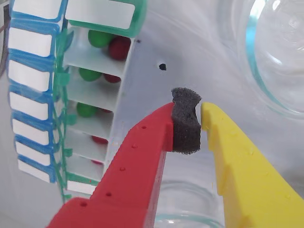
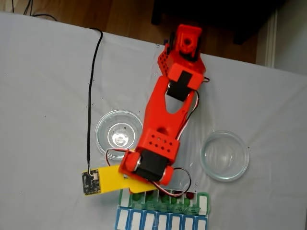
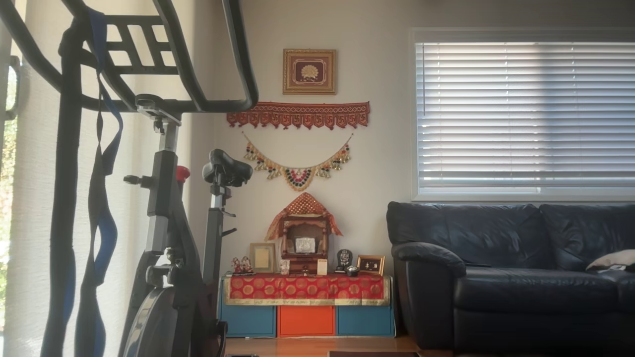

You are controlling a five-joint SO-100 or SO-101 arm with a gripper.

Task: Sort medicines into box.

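Clenched on nothing but its own foam pad [image 1: 186, 121], our claw [image 1: 199, 124] hovers over the table [image 1: 142, 71] beside the box [image 1: 97, 95]. Farther left, we see green and red medicines [image 1: 99, 38] in its open compartments, with 2 glass dishes [image 2: 224, 155] nearby.

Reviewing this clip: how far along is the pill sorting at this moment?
Nearly or fully done, it seems. In the wrist view, the box has open compartments holding green balls and red balls, several paired; lower compartments are partly hidden. In hand: nothing, the gripper shows only its foam pad. Left: both glass dishes look empty in the fixed view, so little seems to remain beyond withdrawing.
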